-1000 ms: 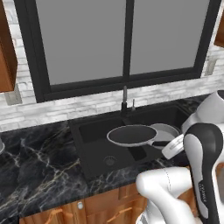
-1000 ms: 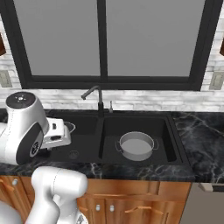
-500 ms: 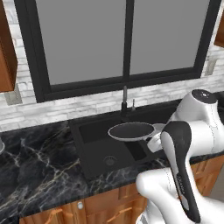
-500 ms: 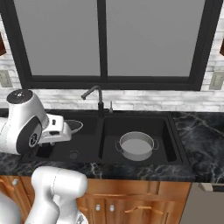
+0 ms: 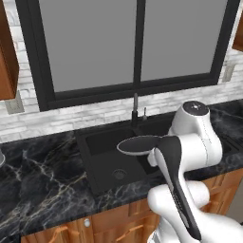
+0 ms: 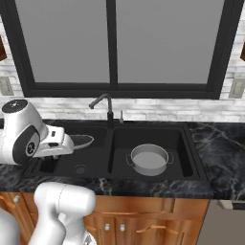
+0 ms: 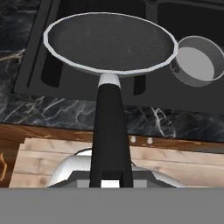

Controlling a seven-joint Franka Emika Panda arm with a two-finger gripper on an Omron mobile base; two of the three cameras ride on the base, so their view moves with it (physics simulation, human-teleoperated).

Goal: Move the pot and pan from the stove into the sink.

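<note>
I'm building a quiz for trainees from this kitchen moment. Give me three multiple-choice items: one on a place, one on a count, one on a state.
1. Where is the pot?
A. right basin
B. left basin
C. counter

2. How many basins has the sink?
A. one
B. two
C. three

3. What state is the pan in?
A. lying in a basin
B. held above the sink
C. upside down on the counter

Key: 1 A, it sits in the right basin; 2 B, a divider splits two basins; 3 B, the gripper clamps its handle.
</note>
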